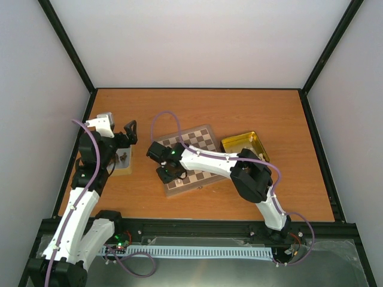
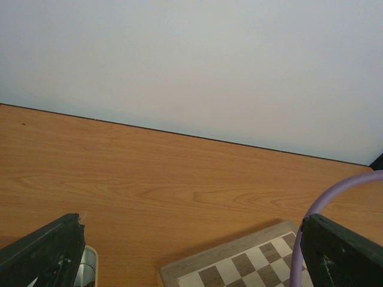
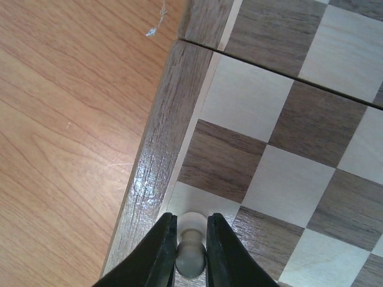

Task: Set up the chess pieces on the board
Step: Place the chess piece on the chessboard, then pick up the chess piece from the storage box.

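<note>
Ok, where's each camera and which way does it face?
Top external: above, behind the bases, looking down on table, board, left arm, right arm.
Left wrist: across the table toward the back wall; open left pincer.
Right wrist: down at board edge; right pincer shut on a cream piece.
Shared: the board, in all three.

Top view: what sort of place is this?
Probably a lab robot cell, not a home: blank white walls with black frame posts around a table, two arms bolted to a rail, and a chessboard as prop.

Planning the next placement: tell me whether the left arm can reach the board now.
Probably yes: the open left gripper is near the board with nothing between, though the right arm covers its middle.
</note>
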`<state>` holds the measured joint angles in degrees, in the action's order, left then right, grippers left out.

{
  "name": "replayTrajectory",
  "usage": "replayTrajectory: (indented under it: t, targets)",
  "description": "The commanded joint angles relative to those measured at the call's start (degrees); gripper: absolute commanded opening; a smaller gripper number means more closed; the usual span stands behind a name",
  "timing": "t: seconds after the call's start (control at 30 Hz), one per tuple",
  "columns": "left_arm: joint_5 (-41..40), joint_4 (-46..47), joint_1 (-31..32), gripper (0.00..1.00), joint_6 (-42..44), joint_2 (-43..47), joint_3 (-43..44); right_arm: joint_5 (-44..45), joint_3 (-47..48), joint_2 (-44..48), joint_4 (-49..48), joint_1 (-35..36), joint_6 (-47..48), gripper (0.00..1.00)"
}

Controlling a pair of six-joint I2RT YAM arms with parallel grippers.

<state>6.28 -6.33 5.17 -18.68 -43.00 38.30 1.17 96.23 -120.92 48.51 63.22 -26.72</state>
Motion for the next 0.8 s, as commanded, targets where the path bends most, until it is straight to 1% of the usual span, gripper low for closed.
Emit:
replayTrajectory:
  t: [0.0,0.13,0.2,0.33,0.43,0.53,0.7,0.77]
  targets:
    - [-1.62,-0.34,0.19,1.0,-0.75,0.71,2.21,1.37,1.9,-1.17,1.21,0.4,0.65,0.18]
    - [-1.8,-0.38,0.19,1.0,-0.67,0.78,2.24,0.61,2.8,-0.71,1.31,0.41,0.61,0.28]
    - [-1.86,-0.31,0.2,1.0,-0.65,0.82,2.22,-0.08,3.01,0.17,0.79,0.38,0.44,0.31]
    - [-2.14,-0.48,0.19,1.0,-0.7,0.94,2.35,0.89,2.24,3.56,-0.94,-0.04,-0.56,0.33]
    - [-2.28,-0.54,0.19,1.0,-0.69,1.07,2.3,2.93,-0.84,8.19,-3.08,-1.92,-2.9,0.33]
    - [-2.62,-0.71,0.22,1.0,-0.66,1.25,2.32,6.62,-6.1,14.0,-5.38,-5.13,-5.67,0.33]
    - [-2.26,-0.57,0.19,1.0,-0.67,1.26,2.26,12.47,-18.0,25.09,-8.58,-14.81,-9.26,0.32]
    - [-2.07,-0.52,0.19,1.0,-0.76,1.18,2.22,14.14,-22.13,28.08,-8.48,-19.45,-9.38,0.32]
